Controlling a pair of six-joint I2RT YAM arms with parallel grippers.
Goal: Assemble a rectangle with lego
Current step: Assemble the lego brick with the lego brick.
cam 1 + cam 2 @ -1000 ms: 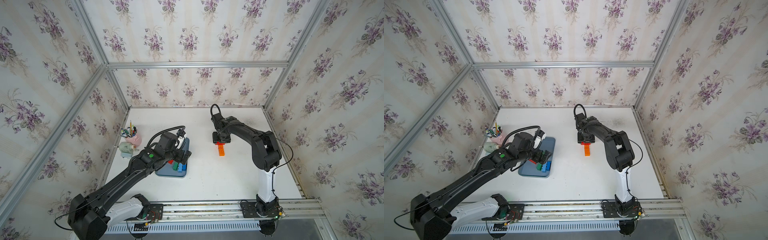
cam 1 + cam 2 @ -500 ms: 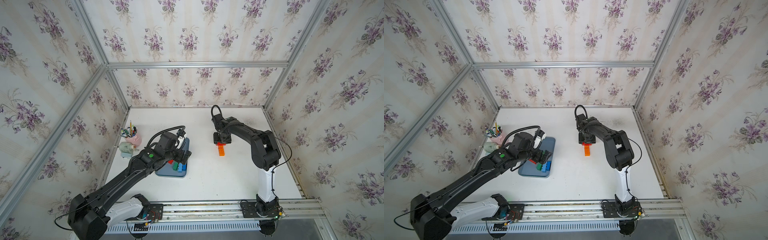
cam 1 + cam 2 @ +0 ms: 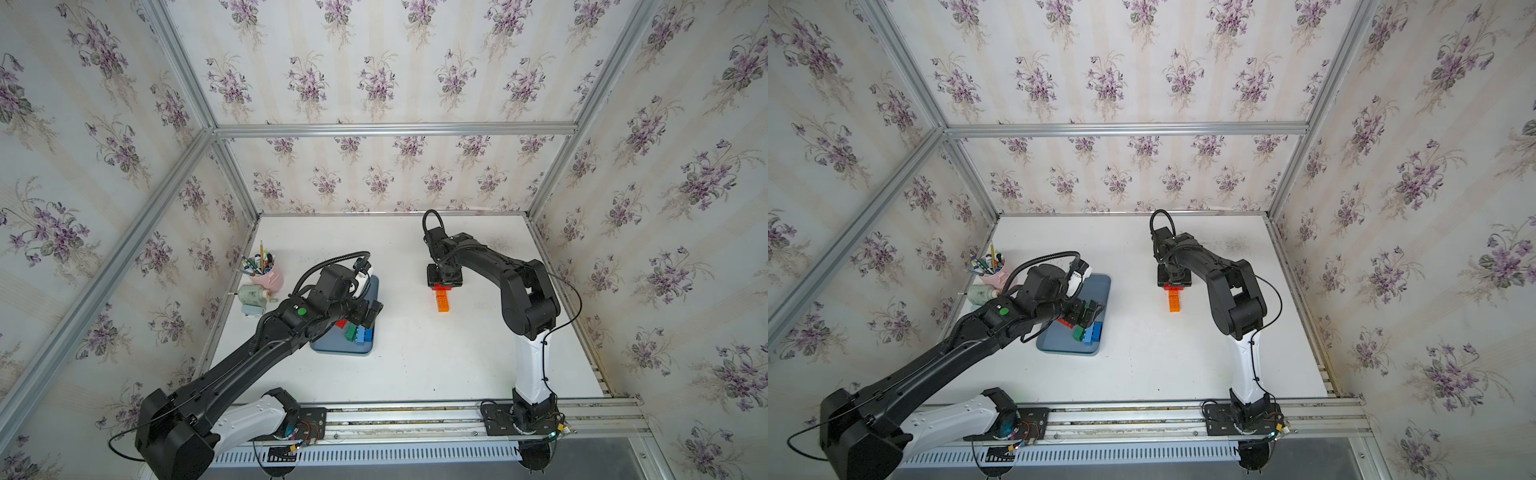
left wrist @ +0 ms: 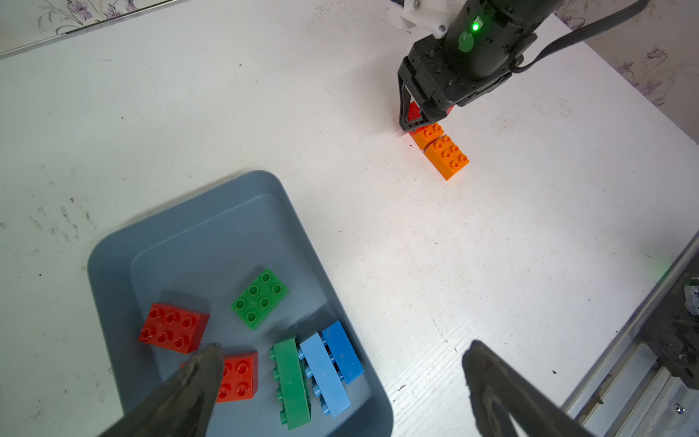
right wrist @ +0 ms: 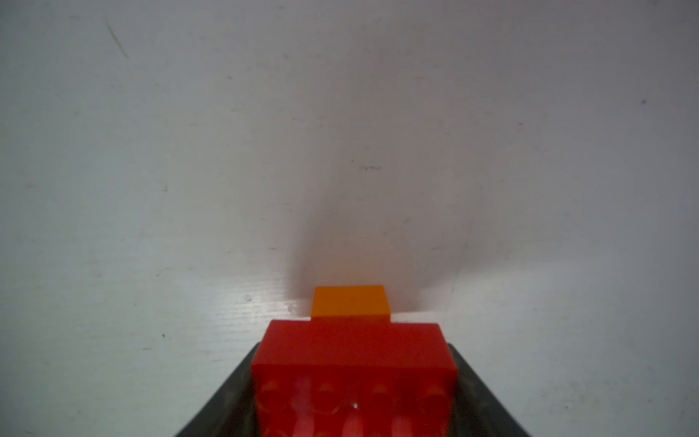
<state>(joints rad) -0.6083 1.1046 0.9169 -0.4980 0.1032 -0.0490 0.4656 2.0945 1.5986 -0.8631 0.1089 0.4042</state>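
My right gripper (image 5: pixel 353 378) is shut on a red lego brick (image 5: pixel 353 363), held crosswise just over the far end of a row of two orange bricks (image 3: pixel 442 300) on the white table. The left wrist view shows this gripper (image 4: pixel 418 121) low over the orange bricks (image 4: pixel 446 155). My left gripper (image 4: pixel 342 355) hangs open and empty above the grey-blue tray (image 4: pixel 196 234). In the tray lie two red bricks (image 4: pixel 172 327), a green brick (image 4: pixel 260 297), and a long green brick (image 4: pixel 291 382) on its side beside two long blue ones (image 4: pixel 325 374).
A pink cup of pens (image 3: pixel 270 274) and a small grey-green bottle-like thing (image 3: pixel 251 293) stand by the left wall, behind the left arm. Papered walls close three sides. A metal rail (image 3: pixel 395 415) runs along the front edge.
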